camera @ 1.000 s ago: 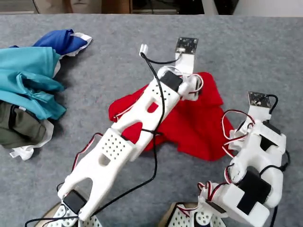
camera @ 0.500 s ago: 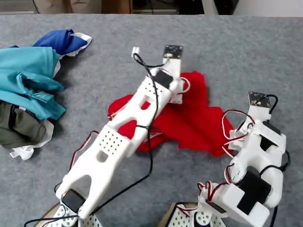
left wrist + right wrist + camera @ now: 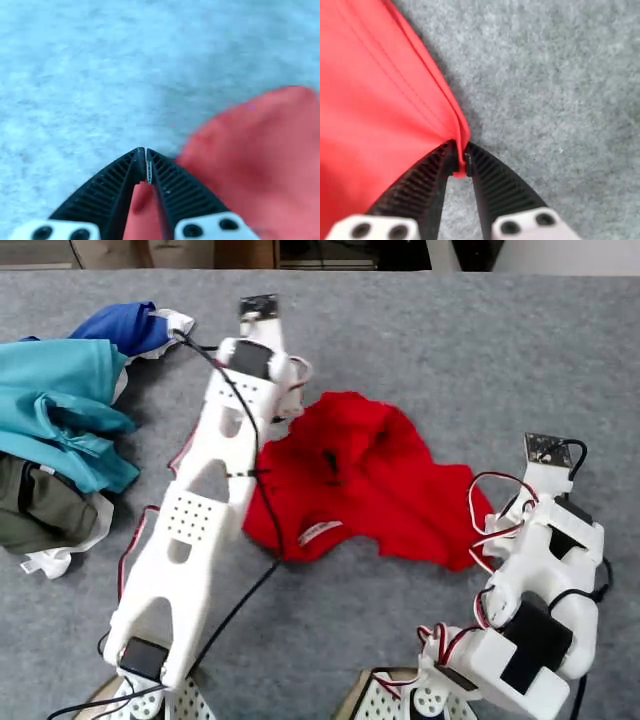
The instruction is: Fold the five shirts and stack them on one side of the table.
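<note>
- The red shirt (image 3: 370, 480) lies rumpled and unfolded mid-table, between the two arms; both claws grip it.
- The left gripper (image 3: 145, 165) is pinched together on a bit of red cloth at the shirt's far-left edge; the right gripper (image 3: 460, 160) is clamped on a hem at the near-right edge.
- The teal shirt (image 3: 60, 400), blue shirt (image 3: 130, 325), dark green shirt (image 3: 35, 505) and white shirt (image 3: 60, 555) sit heaped at the left of the table (image 3: 500, 340), unfolded.
- Judged from this, the task has barely begun; no shirt is folded, no stack exists; all five remain.
</note>
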`<state>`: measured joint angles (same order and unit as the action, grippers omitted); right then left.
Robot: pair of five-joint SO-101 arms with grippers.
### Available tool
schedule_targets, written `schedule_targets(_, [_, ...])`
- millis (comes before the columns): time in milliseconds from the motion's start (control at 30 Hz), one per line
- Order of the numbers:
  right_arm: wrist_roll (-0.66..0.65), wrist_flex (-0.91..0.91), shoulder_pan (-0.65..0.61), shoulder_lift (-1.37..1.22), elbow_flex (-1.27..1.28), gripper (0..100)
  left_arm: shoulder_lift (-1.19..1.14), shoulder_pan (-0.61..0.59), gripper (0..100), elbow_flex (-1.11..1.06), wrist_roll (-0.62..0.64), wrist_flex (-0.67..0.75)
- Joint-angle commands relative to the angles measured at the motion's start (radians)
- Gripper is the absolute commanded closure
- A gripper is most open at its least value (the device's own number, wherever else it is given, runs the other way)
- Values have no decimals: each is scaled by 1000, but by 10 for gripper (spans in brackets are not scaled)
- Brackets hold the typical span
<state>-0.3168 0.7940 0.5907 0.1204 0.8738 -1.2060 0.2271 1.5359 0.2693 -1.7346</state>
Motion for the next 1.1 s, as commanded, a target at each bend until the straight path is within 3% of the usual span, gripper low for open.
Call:
schedule_targets(0, [5,-18,-10,45,2,990,12,-21,980,-17,-2,-11])
schedule_targets(233, [5,-18,-10,44,4,990,28,23,975,20,-5,0])
schedule_targets(433, [3,-20,-10,44,4,990,105,204,971,138,-23,-20])
schedule_targets(633, [3,-20,-10,44,4,990,162,371,839,29,-166,-23])
schedule_targets(1067, [3,-20,-10,44,4,990,147,417,822,-29,-170,-21])
